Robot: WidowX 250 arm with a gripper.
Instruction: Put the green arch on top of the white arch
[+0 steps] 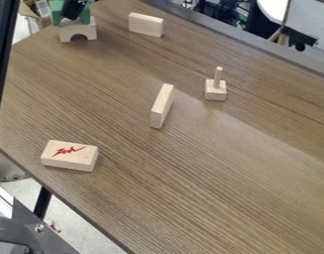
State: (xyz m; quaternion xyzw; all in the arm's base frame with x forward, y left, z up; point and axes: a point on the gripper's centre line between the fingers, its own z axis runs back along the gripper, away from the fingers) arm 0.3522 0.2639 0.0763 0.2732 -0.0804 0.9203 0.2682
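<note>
My black gripper (pixel 73 9) is at the top edge of the camera view, toward the left, overlapping the middle of the green arch (pixel 57 12). Green shows on both sides of it. Directly below the green arch in the view stands the white arch (pixel 90 31), a pale wooden block with its rounded opening facing down on the table. The green arch's lower edge meets or hangs just over the white arch's top; whether they touch I cannot tell. Its upper part is cut off or covered by the gripper.
On the brown wooden table (pixel 210 168) stand an upright pale block (pixel 145 25) right of the arches, a narrow block (pixel 162 106) mid-table, a square base with a peg (pixel 216 90), and a block with red writing (pixel 69 156) near the left edge.
</note>
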